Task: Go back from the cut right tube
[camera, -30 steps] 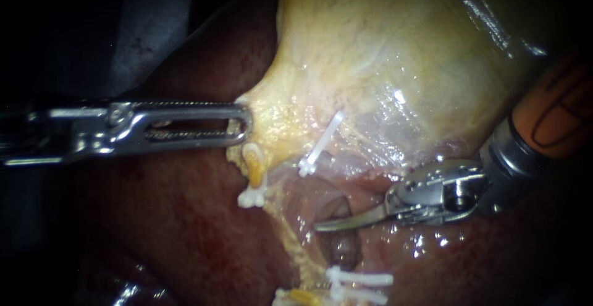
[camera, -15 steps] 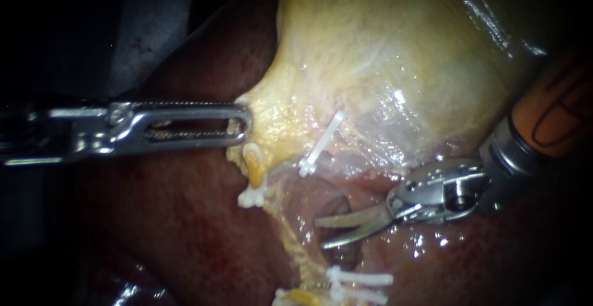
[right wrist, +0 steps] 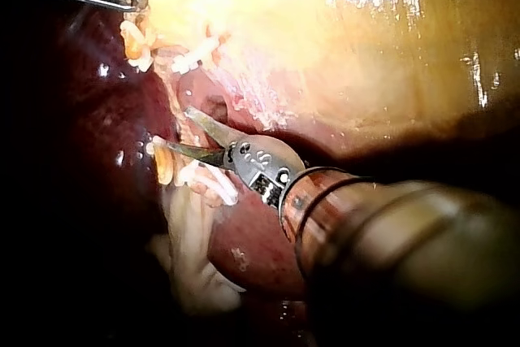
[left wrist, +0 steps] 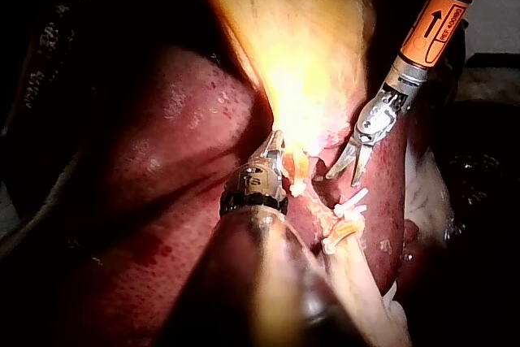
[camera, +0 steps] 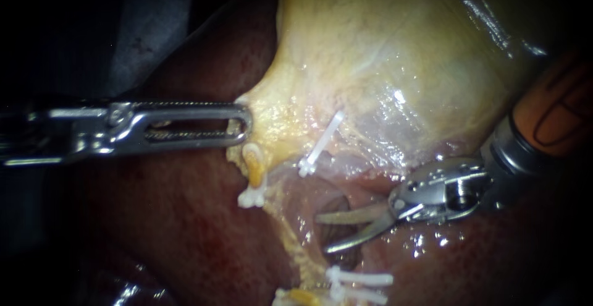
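**Right jaws released in the gap of the cut right tube**

Closest to my endoscope, at the lower edge of its view, two white plastic clips (camera: 361, 278) lie across the lower stump of the cut right tube (camera: 343, 258). Just beyond them my right instrument (camera: 324, 233), a steel-tipped shaft with an orange sleeve (camera: 550, 114), reaches in from the right. Its two slim curved jaws are released, with a clear gap between them and nothing gripped. They point into the hollow between the two ends of that tube, over the dark red, wet liver (camera: 173, 219).

Past the jaws, a single slanted white clip (camera: 321, 144) marks the tube's upper end, where it meets the gallbladder. Beside it, toward my left instrument, hangs a short yellow tube stub (camera: 253, 165) with its own small white clip (camera: 250, 199) below.

Farther back, my left instrument (camera: 246, 122), long, steel and slotted with toothed jaws, comes in level from the left. Its jaws are clenched on the narrow lower edge of the pale yellow, glistening gallbladder (camera: 383, 46), which rises behind everything else.
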### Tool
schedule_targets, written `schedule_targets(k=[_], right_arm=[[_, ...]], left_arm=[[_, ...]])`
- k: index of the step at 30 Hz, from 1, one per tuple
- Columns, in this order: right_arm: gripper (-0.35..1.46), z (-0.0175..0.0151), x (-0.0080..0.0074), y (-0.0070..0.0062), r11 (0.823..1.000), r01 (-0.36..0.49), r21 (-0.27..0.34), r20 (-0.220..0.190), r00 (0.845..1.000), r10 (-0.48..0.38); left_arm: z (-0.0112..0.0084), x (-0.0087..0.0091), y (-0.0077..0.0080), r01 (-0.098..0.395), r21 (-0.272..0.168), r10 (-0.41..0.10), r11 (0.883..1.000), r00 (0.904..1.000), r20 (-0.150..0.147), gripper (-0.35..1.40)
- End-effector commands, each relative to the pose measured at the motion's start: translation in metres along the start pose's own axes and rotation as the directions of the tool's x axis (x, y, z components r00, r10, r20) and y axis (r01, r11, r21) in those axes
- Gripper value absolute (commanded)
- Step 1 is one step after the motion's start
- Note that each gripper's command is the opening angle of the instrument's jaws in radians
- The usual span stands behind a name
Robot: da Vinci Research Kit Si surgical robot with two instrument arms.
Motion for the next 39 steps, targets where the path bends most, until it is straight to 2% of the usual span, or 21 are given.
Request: schedule_targets(k=[1,8,16,19,23,34,39], right_arm=[[0.51,-0.0006,0.0002,-0.0001,1.0,-0.002,-0.006,-0.005,1.0,0.002],[0.51,-0.0055,0.002,-0.0007,0.999,0.015,-0.038,-0.05,0.999,-0.017],[0.49,-0.0116,0.0046,-0.0006,0.994,0.048,-0.1,-0.096,0.994,-0.057],[0.49,-0.0128,0.0054,-0.0004,0.991,0.066,-0.119,-0.114,0.99,-0.079],[0.61,-0.0136,0.0063,-0.0001,0.986,0.083,-0.142,-0.133,0.986,-0.102],[0.61,-0.0137,0.0066,0.0,0.984,0.093,-0.151,-0.139,0.984,-0.114],[0.61,-0.0137,0.0065,0.0,0.984,0.093,-0.151,-0.139,0.984,-0.114]], left_arm=[[0.0,0.0,0.0,0.0,0.0,0.0,1.0,1.0,0.0,-0.35],[0.0001,0.0001,0.0001,-0.001,0.0,0.001,1.0,1.0,0.0,-0.35],[0.0002,0.0003,0.0001,-0.002,0.001,0.002,1.0,1.0,0.0,-0.35],[0.0003,0.0003,0.0001,-0.002,0.0,0.002,1.0,1.0,0.0,-0.35],[0.0003,0.0004,0.0001,-0.002,0.0,0.002,1.0,1.0,0.0,-0.35],[0.0003,0.0004,0.0001,-0.002,0.0,0.002,1.0,1.0,0.0,-0.35],[0.0008,0.001,0.0001,-0.005,0.003,0.005,1.0,1.0,-0.001,-0.35]])
